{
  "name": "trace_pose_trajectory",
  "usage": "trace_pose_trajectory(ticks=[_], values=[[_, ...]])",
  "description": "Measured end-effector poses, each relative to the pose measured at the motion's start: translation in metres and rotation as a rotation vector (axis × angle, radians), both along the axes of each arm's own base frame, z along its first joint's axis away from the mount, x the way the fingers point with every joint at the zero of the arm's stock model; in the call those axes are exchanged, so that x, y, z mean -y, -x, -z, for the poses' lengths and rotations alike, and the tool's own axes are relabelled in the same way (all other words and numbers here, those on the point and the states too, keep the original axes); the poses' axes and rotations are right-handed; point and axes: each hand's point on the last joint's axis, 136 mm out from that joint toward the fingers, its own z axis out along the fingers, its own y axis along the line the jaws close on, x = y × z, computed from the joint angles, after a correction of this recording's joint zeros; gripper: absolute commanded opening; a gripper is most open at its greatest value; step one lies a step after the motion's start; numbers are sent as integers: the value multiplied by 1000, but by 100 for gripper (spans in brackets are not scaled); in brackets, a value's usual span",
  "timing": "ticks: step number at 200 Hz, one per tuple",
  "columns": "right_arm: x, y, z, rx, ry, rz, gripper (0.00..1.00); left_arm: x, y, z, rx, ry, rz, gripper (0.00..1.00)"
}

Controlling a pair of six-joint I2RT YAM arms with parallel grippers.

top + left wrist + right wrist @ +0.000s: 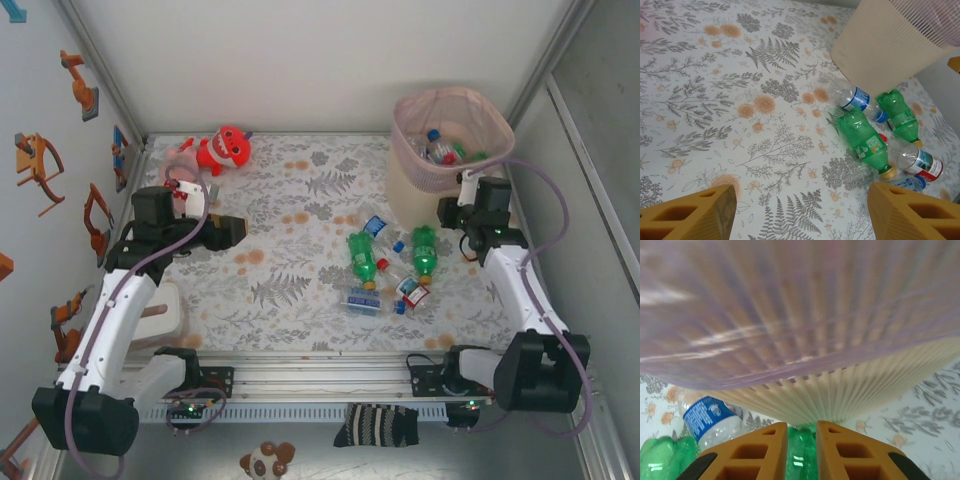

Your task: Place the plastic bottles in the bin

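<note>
Plastic bottles, five loose, are lying on the leaf-and-flower printed cloth (300, 180) ahead of my right base. Nearest: a clear bottle with a blue label (365, 300) and a clear bottle with a red label (412, 293), close together. Next: a left green bottle (362, 258) and a right green bottle (424, 250); a clear blue-capped bottle (377, 228) is lying between their far ends.

My left gripper (803, 190) is hovering over bare cloth to their left, fingers standing wide apart, holding nothing.

My right gripper (801, 426) is hanging beside the tall pink-rimmed, cream-bodied bin (408, 190), fingers drawn to a narrow slit. Green plastic is showing through it; whether they are pinching it I cannot tell.

More bottles (440, 150) are lying inside the bin.

Farthest left, a red plush toy (228, 148) is sitting just beside a pink plush toy (180, 162).
</note>
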Motion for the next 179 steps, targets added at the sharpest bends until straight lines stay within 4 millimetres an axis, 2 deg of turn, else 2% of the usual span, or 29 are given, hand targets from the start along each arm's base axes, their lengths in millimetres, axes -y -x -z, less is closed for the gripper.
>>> trace_pose_trajectory(ticks=[21,51,77,101,129,156,179], values=[[-12,-17,1,42,-20,-31,21,-1,-4,-8,24,-11,1,70],[-40,-36,7,80,-45,-94,21,0,-11,-22,56,-10,0,70],[-59,-40,14,76,-56,-132,21,1,-17,-30,78,-11,3,70],[-65,-38,12,68,-64,-133,24,1,-21,-33,107,-22,10,70],[-55,-23,9,20,-65,-70,32,1,-26,-35,140,-23,9,70],[-46,0,4,-32,-72,-17,42,1,-25,-26,128,-20,6,70],[-40,20,18,-126,-67,23,50,1,-23,-22,125,-11,-1,70]])
